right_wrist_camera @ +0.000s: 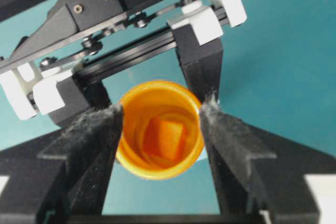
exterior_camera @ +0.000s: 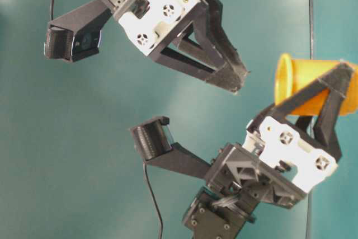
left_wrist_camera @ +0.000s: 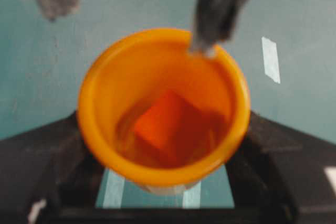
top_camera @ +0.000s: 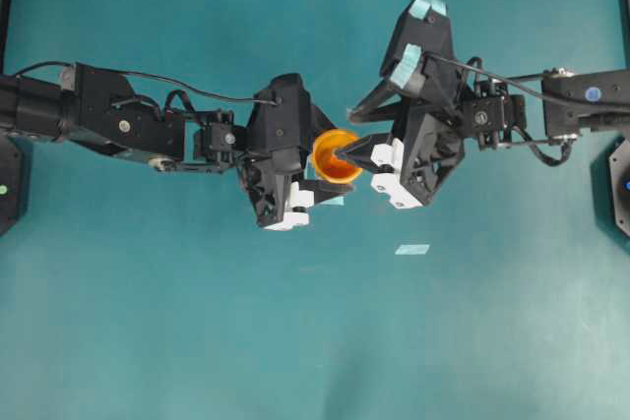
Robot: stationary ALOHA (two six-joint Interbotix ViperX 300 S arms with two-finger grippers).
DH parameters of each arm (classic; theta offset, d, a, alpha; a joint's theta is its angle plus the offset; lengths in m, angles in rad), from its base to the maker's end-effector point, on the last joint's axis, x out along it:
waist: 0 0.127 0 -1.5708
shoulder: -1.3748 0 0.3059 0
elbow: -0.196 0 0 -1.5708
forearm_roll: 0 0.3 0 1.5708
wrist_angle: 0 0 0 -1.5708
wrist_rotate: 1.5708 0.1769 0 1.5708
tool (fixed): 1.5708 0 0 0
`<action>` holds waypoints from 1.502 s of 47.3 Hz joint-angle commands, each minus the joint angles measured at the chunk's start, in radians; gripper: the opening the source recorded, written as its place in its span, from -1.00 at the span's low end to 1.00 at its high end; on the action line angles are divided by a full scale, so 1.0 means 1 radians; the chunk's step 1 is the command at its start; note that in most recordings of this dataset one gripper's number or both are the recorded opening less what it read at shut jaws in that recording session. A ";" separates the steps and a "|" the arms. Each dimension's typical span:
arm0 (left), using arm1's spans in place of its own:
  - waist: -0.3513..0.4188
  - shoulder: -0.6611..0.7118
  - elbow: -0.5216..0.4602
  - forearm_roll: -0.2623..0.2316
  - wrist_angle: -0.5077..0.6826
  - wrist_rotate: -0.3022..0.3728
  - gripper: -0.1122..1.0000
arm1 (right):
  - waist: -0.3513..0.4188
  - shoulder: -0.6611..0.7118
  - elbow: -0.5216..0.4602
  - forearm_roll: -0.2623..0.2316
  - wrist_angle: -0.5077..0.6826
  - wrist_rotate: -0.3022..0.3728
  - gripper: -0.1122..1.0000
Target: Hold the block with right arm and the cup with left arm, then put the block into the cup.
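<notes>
Block inside cup; tape strip lies nearby.

Robot lab, teal tabletop, two arms

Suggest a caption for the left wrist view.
Small orange cube lying inside round yellow-orange plastic cup, held by left gripper.
</notes>
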 commanded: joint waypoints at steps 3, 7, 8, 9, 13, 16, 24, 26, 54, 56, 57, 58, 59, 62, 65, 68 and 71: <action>-0.002 -0.028 -0.021 0.003 -0.009 0.002 0.32 | 0.003 -0.018 -0.028 -0.002 -0.003 0.000 0.30; -0.002 -0.028 -0.021 0.003 -0.009 0.002 0.32 | 0.003 -0.018 -0.029 -0.002 -0.003 -0.002 0.30; 0.000 -0.028 -0.021 0.003 -0.009 0.002 0.32 | 0.003 -0.018 -0.029 -0.002 -0.003 -0.002 0.30; -0.002 -0.028 -0.021 0.003 -0.009 0.002 0.32 | 0.003 -0.018 -0.029 -0.002 -0.003 -0.002 0.30; 0.000 -0.028 -0.021 0.003 -0.009 0.002 0.32 | 0.003 -0.018 -0.029 -0.002 -0.003 -0.002 0.30; -0.002 -0.028 -0.021 0.003 -0.009 0.002 0.32 | 0.003 -0.018 -0.029 -0.002 -0.003 -0.002 0.30; -0.002 -0.028 -0.021 0.003 -0.009 0.000 0.32 | 0.003 -0.018 -0.029 -0.002 -0.003 0.002 0.30; -0.002 -0.029 -0.021 0.003 -0.008 0.000 0.32 | 0.003 -0.018 -0.029 -0.002 -0.003 0.002 0.30; -0.002 -0.028 -0.018 0.003 -0.009 0.000 0.32 | 0.003 -0.031 -0.051 -0.009 -0.003 -0.003 0.30; -0.002 -0.029 -0.020 0.003 -0.009 0.000 0.32 | 0.003 -0.035 -0.055 -0.015 -0.002 -0.003 0.30; -0.002 -0.029 -0.020 0.003 -0.009 0.000 0.32 | 0.003 -0.038 -0.057 -0.018 -0.002 -0.003 0.30; -0.002 -0.029 -0.020 0.003 -0.009 0.000 0.32 | 0.003 -0.041 -0.057 -0.021 0.000 -0.003 0.30; -0.002 -0.028 -0.020 0.003 -0.008 0.000 0.32 | 0.003 -0.046 -0.058 -0.025 0.002 -0.003 0.30; -0.002 -0.028 -0.020 0.003 -0.009 0.000 0.32 | 0.003 -0.054 -0.058 -0.028 0.012 -0.003 0.30; -0.002 -0.028 -0.021 0.003 -0.009 0.000 0.32 | 0.003 -0.061 -0.058 -0.029 0.020 -0.003 0.30; -0.002 -0.028 -0.021 0.003 -0.008 0.000 0.32 | 0.003 -0.066 -0.058 -0.031 0.026 -0.003 0.30; 0.000 -0.029 -0.020 0.003 -0.008 0.000 0.32 | 0.003 -0.071 -0.058 -0.031 0.029 -0.003 0.30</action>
